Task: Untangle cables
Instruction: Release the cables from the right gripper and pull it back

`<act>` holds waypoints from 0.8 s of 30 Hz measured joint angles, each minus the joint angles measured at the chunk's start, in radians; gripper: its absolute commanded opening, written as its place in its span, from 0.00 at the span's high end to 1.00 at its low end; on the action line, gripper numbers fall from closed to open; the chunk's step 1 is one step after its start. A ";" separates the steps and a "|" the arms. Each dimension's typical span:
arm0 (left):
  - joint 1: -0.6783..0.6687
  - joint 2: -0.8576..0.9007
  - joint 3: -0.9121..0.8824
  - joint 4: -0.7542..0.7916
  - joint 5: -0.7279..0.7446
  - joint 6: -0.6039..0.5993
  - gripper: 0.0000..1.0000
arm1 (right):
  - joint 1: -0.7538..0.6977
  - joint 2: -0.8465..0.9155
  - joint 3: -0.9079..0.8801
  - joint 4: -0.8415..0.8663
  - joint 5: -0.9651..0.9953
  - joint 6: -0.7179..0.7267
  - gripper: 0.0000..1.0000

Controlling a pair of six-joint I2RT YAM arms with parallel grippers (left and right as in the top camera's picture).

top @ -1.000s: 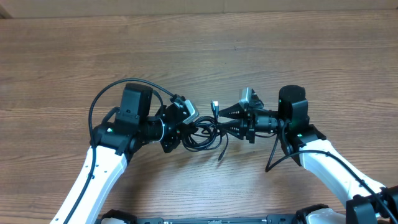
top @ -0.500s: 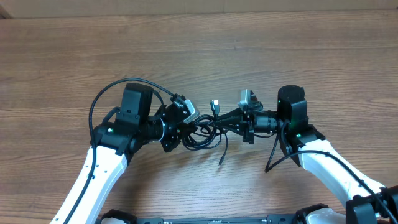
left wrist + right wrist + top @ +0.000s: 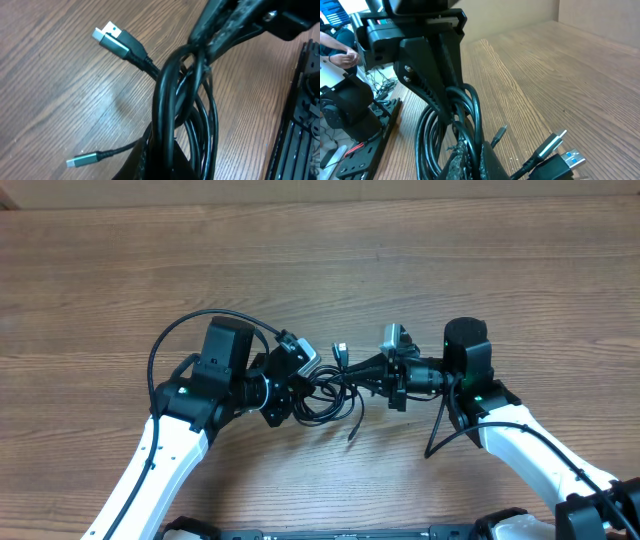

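No readable text, label, brand or number anywhere (all three views).

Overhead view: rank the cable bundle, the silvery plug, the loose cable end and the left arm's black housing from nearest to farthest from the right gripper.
Measured from the right gripper:
1. cable bundle, clamped at the gripper's tips and coiling off to the left.
2. silvery plug, just up and left of the tips.
3. loose cable end, below, toward the robot.
4. left arm's black housing, far left.

Bright even overhead light, soft shadows, blurred close-ups in wrist views.
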 measured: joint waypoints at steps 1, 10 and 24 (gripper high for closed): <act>0.000 0.000 0.000 -0.009 -0.008 -0.004 0.96 | 0.000 0.000 0.000 0.001 0.000 0.000 0.96; 0.003 0.000 0.000 -0.055 -0.078 -0.032 0.96 | -0.002 0.000 0.000 0.008 0.001 0.000 0.96; 0.003 0.000 -0.002 -0.085 -0.110 -0.045 0.96 | -0.002 0.000 0.000 0.128 0.000 0.090 0.96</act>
